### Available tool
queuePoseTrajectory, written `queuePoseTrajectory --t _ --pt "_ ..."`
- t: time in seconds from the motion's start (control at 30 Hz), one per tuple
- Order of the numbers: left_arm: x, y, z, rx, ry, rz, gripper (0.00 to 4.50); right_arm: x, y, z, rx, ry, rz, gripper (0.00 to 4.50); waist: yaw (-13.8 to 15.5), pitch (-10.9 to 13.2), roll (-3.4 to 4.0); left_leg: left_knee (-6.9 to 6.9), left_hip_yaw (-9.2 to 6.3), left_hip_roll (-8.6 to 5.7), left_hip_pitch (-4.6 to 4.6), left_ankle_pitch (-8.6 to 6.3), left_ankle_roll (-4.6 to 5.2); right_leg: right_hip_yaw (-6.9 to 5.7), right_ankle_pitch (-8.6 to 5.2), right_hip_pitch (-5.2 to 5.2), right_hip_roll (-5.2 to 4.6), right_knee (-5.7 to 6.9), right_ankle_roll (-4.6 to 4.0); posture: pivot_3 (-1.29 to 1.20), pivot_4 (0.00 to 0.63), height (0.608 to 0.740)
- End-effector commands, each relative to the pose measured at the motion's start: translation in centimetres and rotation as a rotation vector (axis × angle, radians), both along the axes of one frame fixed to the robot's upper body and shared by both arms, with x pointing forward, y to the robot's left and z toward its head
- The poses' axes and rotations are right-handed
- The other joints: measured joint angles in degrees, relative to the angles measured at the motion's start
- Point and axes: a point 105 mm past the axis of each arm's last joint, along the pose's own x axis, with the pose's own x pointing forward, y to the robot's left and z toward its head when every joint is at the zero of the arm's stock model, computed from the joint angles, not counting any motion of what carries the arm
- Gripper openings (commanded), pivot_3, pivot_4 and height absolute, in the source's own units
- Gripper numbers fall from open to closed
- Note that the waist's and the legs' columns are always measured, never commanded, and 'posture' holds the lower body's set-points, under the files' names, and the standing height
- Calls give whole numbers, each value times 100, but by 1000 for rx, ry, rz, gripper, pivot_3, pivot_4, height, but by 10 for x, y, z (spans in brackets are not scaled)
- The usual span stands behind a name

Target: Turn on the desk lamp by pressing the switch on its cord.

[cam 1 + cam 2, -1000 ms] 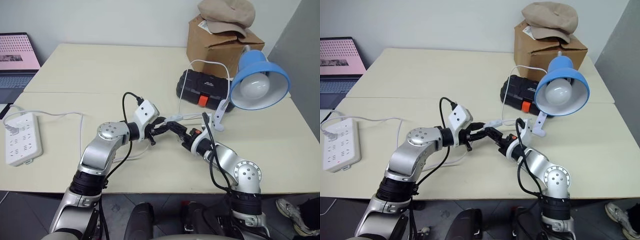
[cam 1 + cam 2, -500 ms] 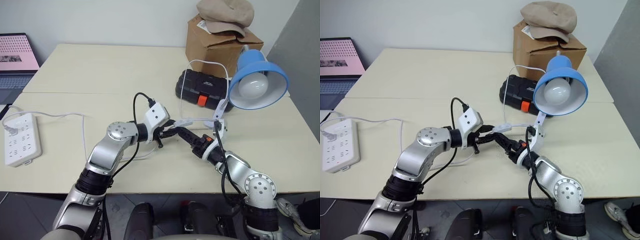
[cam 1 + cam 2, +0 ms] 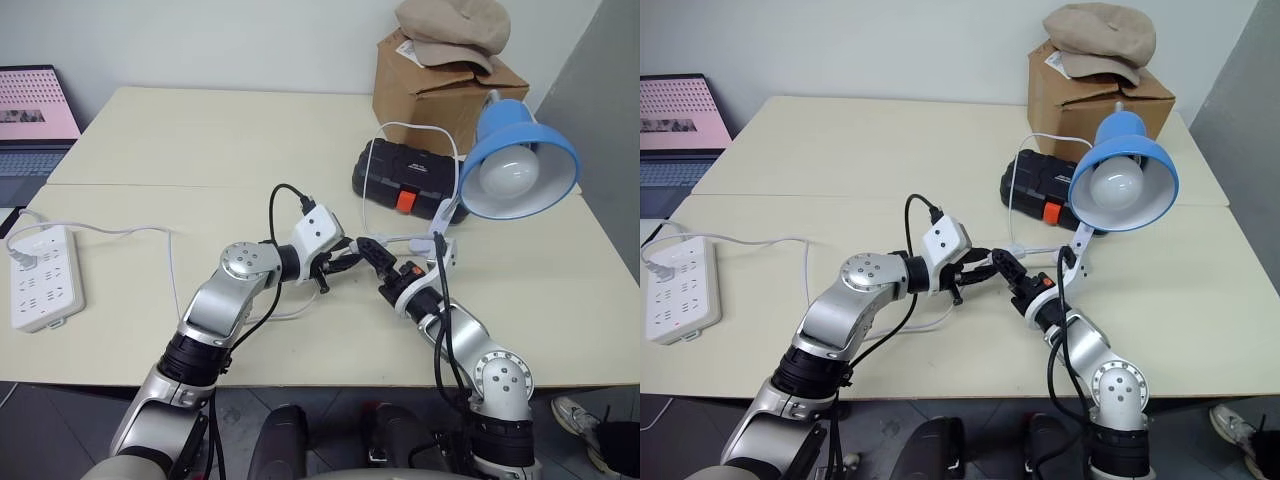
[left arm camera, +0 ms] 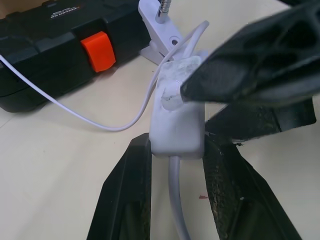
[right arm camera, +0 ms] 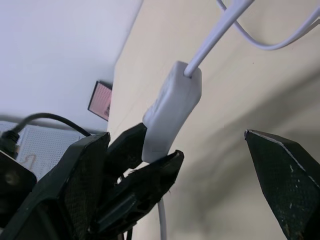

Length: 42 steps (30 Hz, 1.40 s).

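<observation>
The left gripper (image 4: 172, 165) is squeezed tight on the switch (image 4: 176, 125), one black finger on each side of the little white block. The cord (image 4: 176, 200) comes out of both ends of the block.

The right gripper (image 5: 180, 170) has its fingers (image 5: 285, 185) spread wide apart and holds nothing. In the left wrist view one finger tip hovers in front of the switch, and its dark shape hides part of the block.

The switch is held up over the table (image 3: 150, 150), near the middle. The desk lamp (image 3: 518, 160) stands at about two o'clock from it. Its bulb is not lit. The white clip base (image 3: 443, 250) is partly hidden behind the right arm.
</observation>
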Motion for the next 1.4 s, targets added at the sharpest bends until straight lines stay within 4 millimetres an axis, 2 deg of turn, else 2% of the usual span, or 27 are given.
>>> queuePoseTrajectory --t 0.03,0.73,0.83,0.97,1.27,1.33,1.4 --pt "2 -2 15 -17 -60 -7 1116 -1 5 15 94 -30 0 4500 0 0 0 0 0 0 0 0 0 0 0 0 0 0 0 0 150 740" --pt "0 -2 17 -18 -67 -16 1116 7 13 10 105 -9 5 4500 -1 0 0 0 0 0 0 0 0 0 0 0 0 0 0 0 150 740" --pt "0 -2 17 -16 -69 -17 1116 8 13 11 109 -11 6 4026 -1 0 0 0 0 0 0 0 0 0 0 0 0 0 0 0 150 740" --pt "0 -2 16 -12 -69 -19 1116 10 13 13 116 -19 4 2921 -1 0 0 0 0 0 0 0 0 0 0 0 0 0 0 0 150 740" --pt "-2 -1 15 -7 -72 -21 1116 10 15 12 119 -19 8 794 -1 0 0 0 0 1 0 0 0 0 0 0 0 0 0 0 150 740" --pt "-2 -1 15 -6 -73 -22 1112 10 15 12 120 -18 10 469 -2 0 0 0 0 0 0 0 0 0 0 0 0 0 0 0 150 740" --pt "-3 -1 15 -6 -74 -22 1112 10 15 11 118 -16 10 436 -1 0 0 0 0 0 0 0 0 0 0 0 0 0 0 0 150 740"
